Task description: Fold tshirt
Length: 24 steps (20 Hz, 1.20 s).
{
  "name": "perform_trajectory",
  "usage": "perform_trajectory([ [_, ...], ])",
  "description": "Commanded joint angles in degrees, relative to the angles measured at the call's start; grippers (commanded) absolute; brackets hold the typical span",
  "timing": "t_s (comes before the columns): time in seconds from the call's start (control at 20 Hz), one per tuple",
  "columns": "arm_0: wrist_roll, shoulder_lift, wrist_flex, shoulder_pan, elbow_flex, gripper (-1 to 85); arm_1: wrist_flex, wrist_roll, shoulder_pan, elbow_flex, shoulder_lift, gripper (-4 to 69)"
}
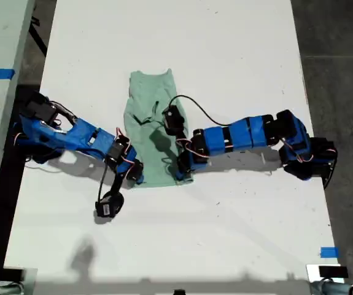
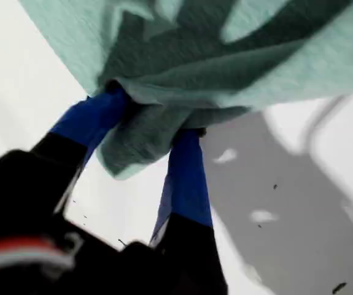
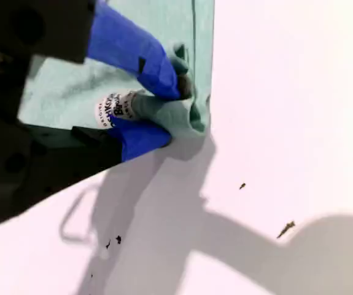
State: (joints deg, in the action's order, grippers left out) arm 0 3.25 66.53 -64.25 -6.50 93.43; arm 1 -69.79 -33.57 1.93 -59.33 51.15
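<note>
Tshirt (image 1: 153,126) lay folded narrow mid-table (image 1: 237,55) | my first gripper (image 2: 158,120) pinched a bunched, lifted hem corner | my second gripper (image 3: 175,114) clamped a hem corner near the white label (image 3: 113,108)

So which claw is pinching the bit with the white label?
My second gripper: the white label sits between its fingers on the tshirt; my first gripper holds plain cloth.

The exterior view looks straight down from high above onto the white surface (image 1: 225,49). Each wrist view rides close behind its own hand, looking along the blue fingers. All three share the mint-green tshirt (image 1: 151,117) (image 2: 237,61) (image 3: 65,92).
</note>
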Motion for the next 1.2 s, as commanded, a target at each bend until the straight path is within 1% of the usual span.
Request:
perform_trajectory([
  [0.0, -1.76, 0.18, -0.35, 0.44, -1.49, 0.0, 0.44, -0.62, 1.05, 3.87, 0.44, 0.5],
  [0.05, -1.85, 0.18, -0.53, 0.44, -1.93, 0.0, 0.18, -0.44, 1.32, 3.87, 0.35, -1.0],
  [0.2, -2.11, 0.35, -1.58, -0.35, -4.48, 0.0, 0.00, -0.70, 2.37, 3.87, 0.35, -1.0],
  [0.3, -2.11, 0.26, -3.78, -1.67, -8.17, 0.0, -0.97, -0.53, 3.60, 3.87, 1.32, -1.0],
  [0.45, -1.49, -3.87, -10.37, -5.19, -22.59, 0.0, -5.71, 0.62, 7.73, 3.87, 5.54, -1.0],
  [0.55, -1.32, -8.70, -14.41, -7.91, -36.65, 0.0, -10.81, 2.64, 12.74, 5.19, 9.05, -1.0],
  [0.6, -0.97, -8.79, -13.80, -9.14, -39.46, 0.0, -13.62, 3.60, 15.21, 7.03, 10.99, -1.0],
  [0.7, 0.35, -6.24, -12.04, -10.72, -40.08, 0.0, -13.89, 4.48, 17.31, 7.56, 15.56, -1.0],
  [0.75, 0.62, -5.10, -11.95, -10.99, -40.08, 0.0, -13.54, 3.78, 16.88, 7.56, 16.79, -1.0],
  [0.85, 0.26, -2.99, -13.62, -10.20, -39.99, 0.0, -12.39, 1.05, 13.54, 7.38, 17.05, -0.9],
  [1.0, -0.26, 1.93, -19.34, -6.24, -39.11, 0.0, -8.26, -3.78, 6.50, 6.15, 17.05, -0.9],
  [1.1, 0.00, 7.73, -24.17, -2.29, -36.56, 0.0, -6.33, -7.73, 1.05, 6.06, 17.31, -0.9],
  [1.15, -0.70, 11.16, -25.49, 0.35, -34.54, 0.0, -5.45, -9.67, -1.85, 6.06, 17.40, -0.9],
])
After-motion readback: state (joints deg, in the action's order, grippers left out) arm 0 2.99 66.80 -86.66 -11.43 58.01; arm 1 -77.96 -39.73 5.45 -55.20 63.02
